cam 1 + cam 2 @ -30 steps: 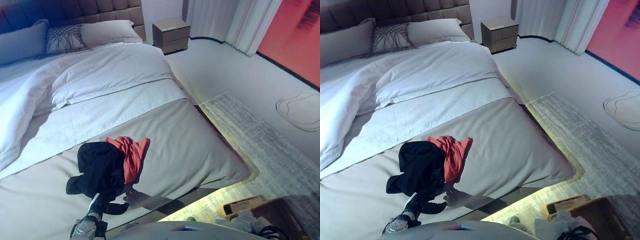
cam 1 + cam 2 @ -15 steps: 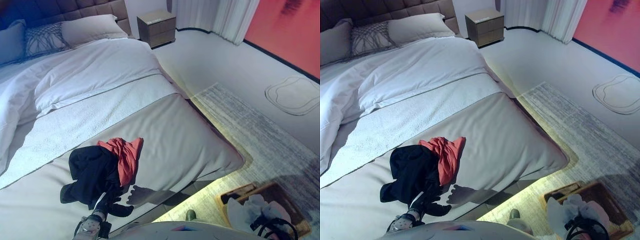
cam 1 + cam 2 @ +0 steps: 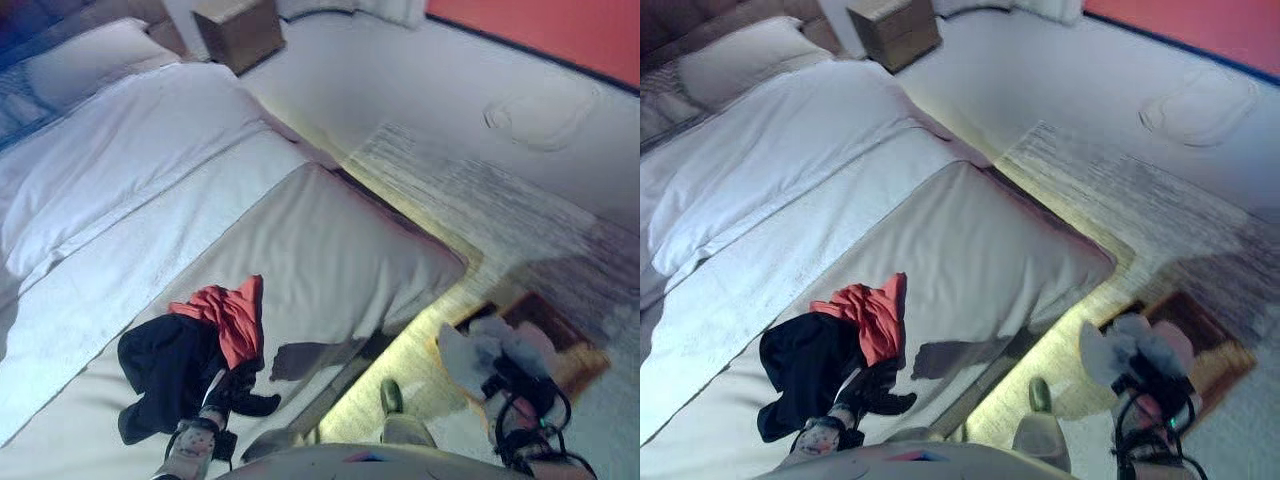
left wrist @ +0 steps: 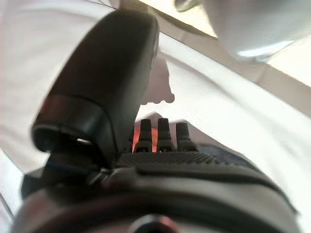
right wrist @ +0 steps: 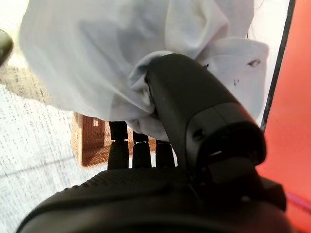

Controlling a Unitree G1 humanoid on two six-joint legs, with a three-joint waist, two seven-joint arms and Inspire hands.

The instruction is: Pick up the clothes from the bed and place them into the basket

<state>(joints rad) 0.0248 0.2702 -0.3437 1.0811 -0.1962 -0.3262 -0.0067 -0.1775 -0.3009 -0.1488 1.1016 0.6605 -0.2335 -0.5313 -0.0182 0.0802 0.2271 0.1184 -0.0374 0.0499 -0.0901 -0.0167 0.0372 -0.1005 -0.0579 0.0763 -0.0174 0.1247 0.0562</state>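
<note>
A black garment [image 3: 165, 365] and a red garment [image 3: 225, 315] lie bunched together near the foot of the bed [image 3: 330, 250]. My left hand [image 3: 240, 385] hovers above the bed at the black garment's near edge, fingers straight and open; in the left wrist view its fingers [image 4: 158, 133] point at the red cloth. My right hand [image 5: 194, 121] is shut on a white garment [image 3: 490, 350], thumb pinching the cloth, and holds it above the brown wicker basket [image 3: 560, 345] on the floor beside the bed. The basket also shows in the right wrist view [image 5: 85, 141].
A white duvet [image 3: 120, 150] and pillows [image 3: 90, 55] cover the head half of the bed. A wooden nightstand [image 3: 240, 30] stands by the headboard. A grey rug [image 3: 480, 190] lies on the floor along the bed's side.
The camera has swung down and right. My right hand with the white garment has come further into view over the basket. My left hand stays by the black garment.
</note>
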